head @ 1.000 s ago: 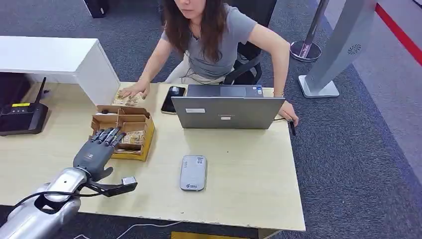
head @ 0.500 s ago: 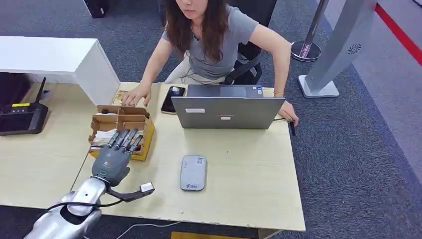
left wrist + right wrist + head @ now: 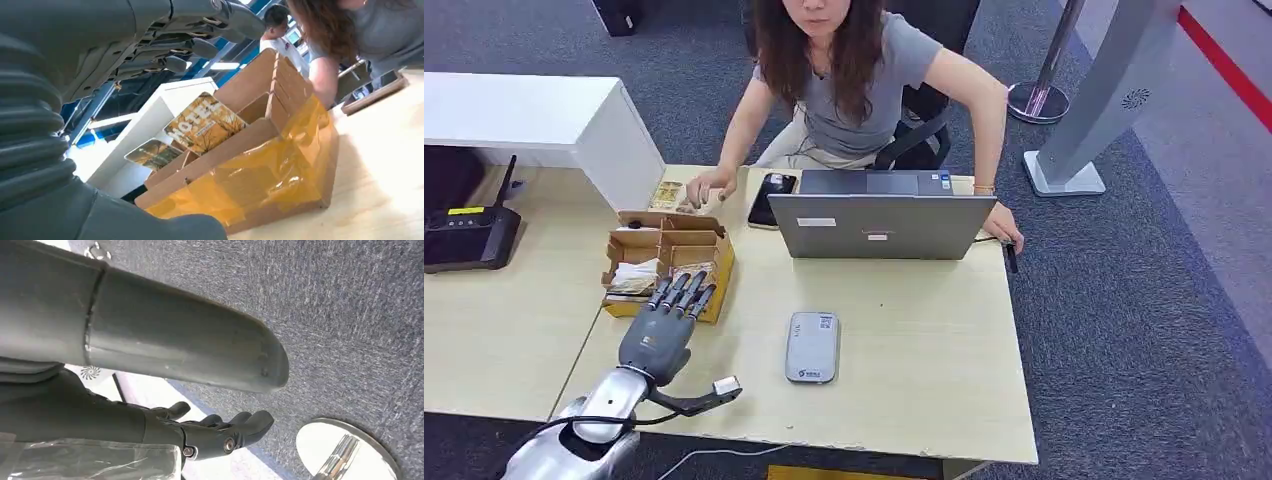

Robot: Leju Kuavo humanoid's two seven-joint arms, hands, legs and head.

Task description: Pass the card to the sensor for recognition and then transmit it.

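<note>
Left hand [image 3: 661, 335] hovers empty, fingers spread, at the near edge of the cardboard box [image 3: 712, 268] toward the tabletop's left side, cards [image 3: 202, 124] upright inside, and a clumsy reach could shove the light box or fumble two cards.

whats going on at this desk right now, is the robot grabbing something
Not yet. The robot's left hand hovers with fingers spread at the near edge of a taped cardboard box holding hotel cards, and grips nothing. The grey card reader lies untouched on the wooden desk. A person sits behind an open laptop, one hand on loose cards beyond the box.
</note>
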